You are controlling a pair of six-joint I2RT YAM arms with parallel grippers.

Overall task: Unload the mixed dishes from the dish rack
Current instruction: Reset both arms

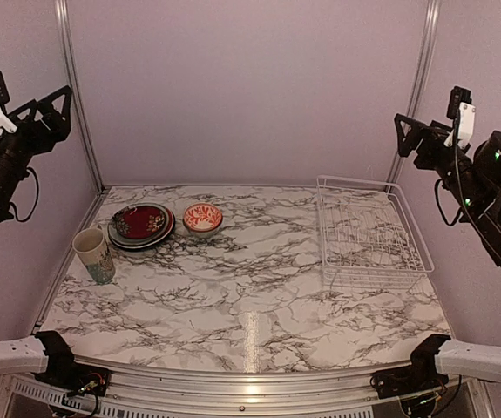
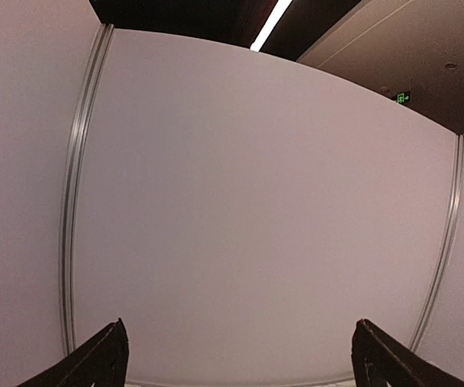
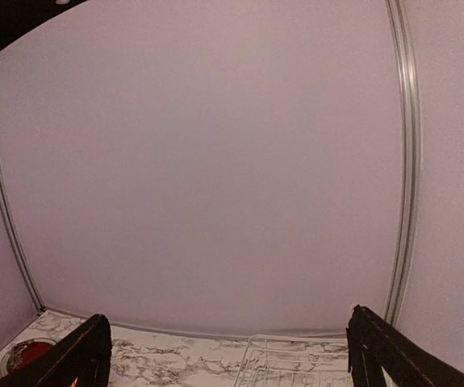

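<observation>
The white wire dish rack (image 1: 370, 233) stands at the right of the marble table with nothing in it; its far rim shows in the right wrist view (image 3: 296, 355). A stack of plates (image 1: 141, 225) with the dark red patterned one on top lies at the back left, and its edge shows in the right wrist view (image 3: 23, 355). The orange-red-and-white bowl (image 1: 202, 218) sits right of the stack. The cream mug (image 1: 94, 254) stands upright in front of the plates. My left gripper (image 1: 51, 104) is raised high at the left, open and empty. My right gripper (image 1: 414, 132) is raised high at the right, open and empty.
Pale pink walls with metal corner posts (image 1: 76, 96) enclose the table on three sides. The marble tabletop (image 1: 250, 287) stretches between the dishes and the rack. Both arm bases sit at the near edge (image 1: 58, 361).
</observation>
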